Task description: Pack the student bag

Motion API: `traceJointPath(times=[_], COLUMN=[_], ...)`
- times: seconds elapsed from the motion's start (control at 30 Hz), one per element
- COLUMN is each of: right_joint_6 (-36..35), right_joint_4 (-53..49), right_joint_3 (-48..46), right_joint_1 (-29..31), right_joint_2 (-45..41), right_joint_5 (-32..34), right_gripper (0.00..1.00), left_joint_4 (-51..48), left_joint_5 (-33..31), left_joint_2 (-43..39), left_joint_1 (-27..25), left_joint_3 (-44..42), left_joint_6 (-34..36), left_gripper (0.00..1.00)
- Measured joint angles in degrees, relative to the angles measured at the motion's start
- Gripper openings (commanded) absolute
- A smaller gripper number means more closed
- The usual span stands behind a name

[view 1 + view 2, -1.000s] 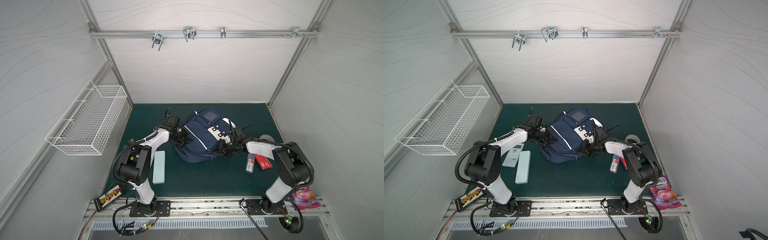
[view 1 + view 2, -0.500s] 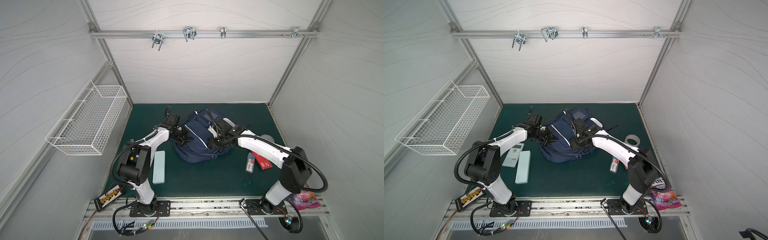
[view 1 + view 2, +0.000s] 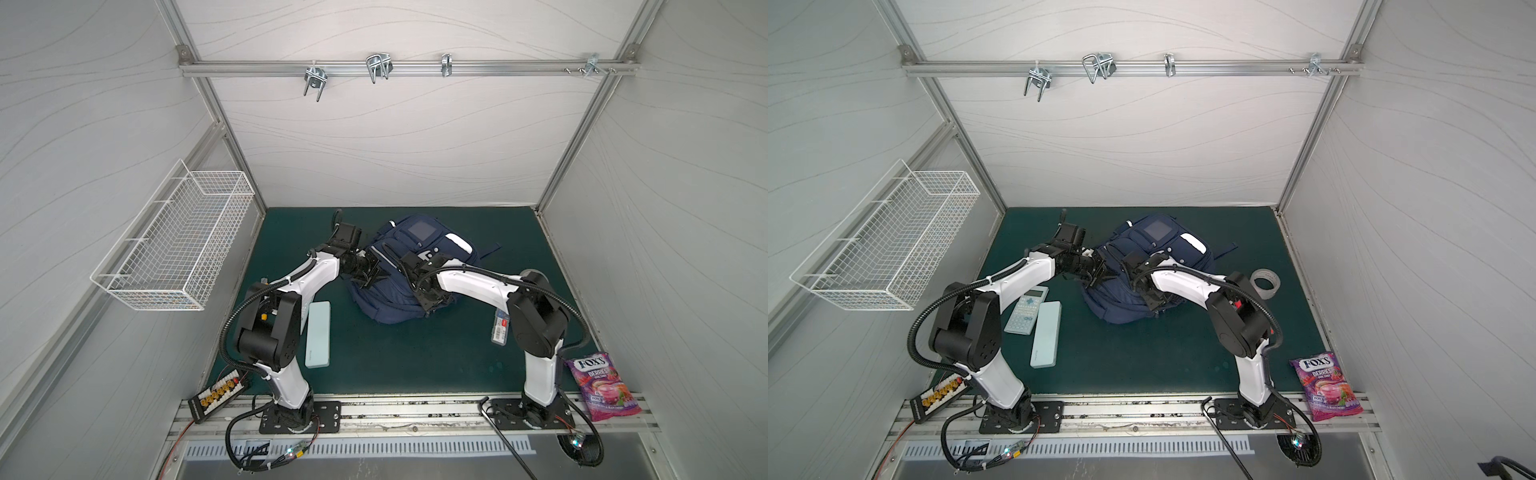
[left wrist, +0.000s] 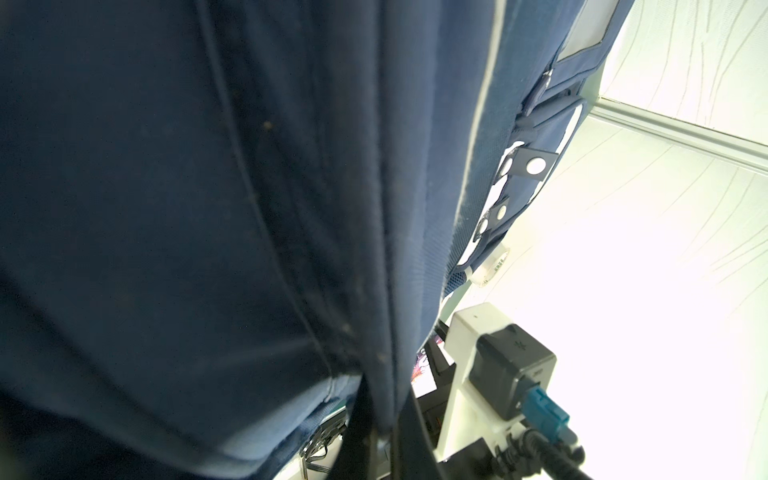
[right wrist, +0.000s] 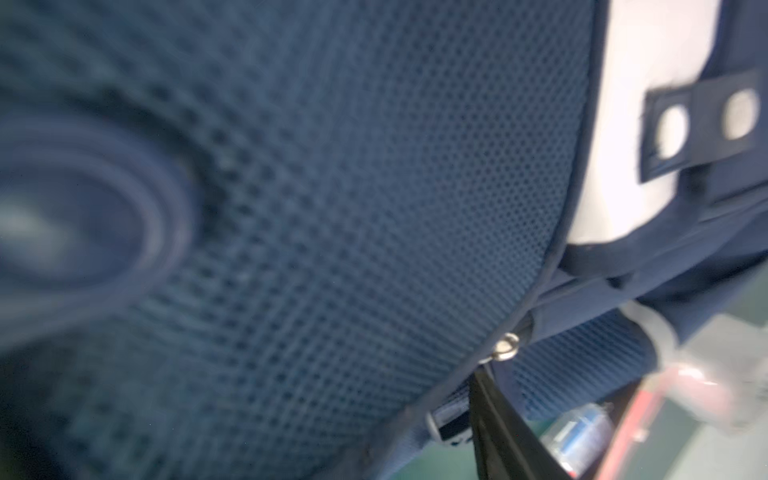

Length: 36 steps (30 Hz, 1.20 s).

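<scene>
Moved: the right arm has swung its elbow inward toward the left of both top views; its gripper is still at the lower part of the student bag (image 3: 390,309); the left arm has stayed where it was.
Student bag: lying in the middle of the green desk (image 3: 415,365), just above frame centre, between the two arms; likely kept there so both can reach it.
Left end effector (image 3: 371,277): closed tight on the bag's left edge; in the left wrist view a navy seam runs down between the dark fingers (image 4: 415,440); I'd guess it pins the fabric so the bag cannot slide.
Right end effector (image 3: 431,300): pressed against the mesh side; one dark finger (image 5: 494,419) sits just beside a metal zipper ring (image 5: 508,345); whether the jaws are apart or together I cannot tell; it looks to be after the zipper.
Waiting items: pale pencil case (image 3: 318,333) and calculator (image 3: 1027,309) at lower left; tape roll (image 3: 1266,282), a small packet (image 3: 500,332) and a sweets bag (image 3: 600,386) at right; all outside the bag.
Progress: packing seems barely begun; no opening shows.
</scene>
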Motion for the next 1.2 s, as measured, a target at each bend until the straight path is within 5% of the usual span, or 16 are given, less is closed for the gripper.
traceJointPath(times=[0.3, 0.47, 1.0, 1.2], right_joint_6=[-4.2, -7.02, -4.0, -2.36], right_joint_4=[-1.42, -0.39, 0.9, 0.87], right_joint_3=[4.7, 5.2, 6.23, 5.18], right_joint_1=[-0.04, -0.63, -8.17, -7.87], right_joint_2=[3.32, 3.48, 3.48, 3.48], right_joint_5=[7.41, 8.0, -2.95, -4.35], right_gripper=[0.54, 0.31, 0.41, 0.28], left_joint_4=[0.83, 0.81, 0.72, 0.74], left_joint_5=[-0.46, -0.48, -0.39, -0.33], left_joint_2=[0.02, 0.04, 0.59, 0.9], left_joint_1=[0.24, 0.24, 0.22, 0.22], left_joint_3=[0.02, 0.02, 0.04, 0.07], left_joint_6=[0.44, 1.03, 1.53, 1.55], left_gripper=[0.0, 0.0, 0.0, 0.0])
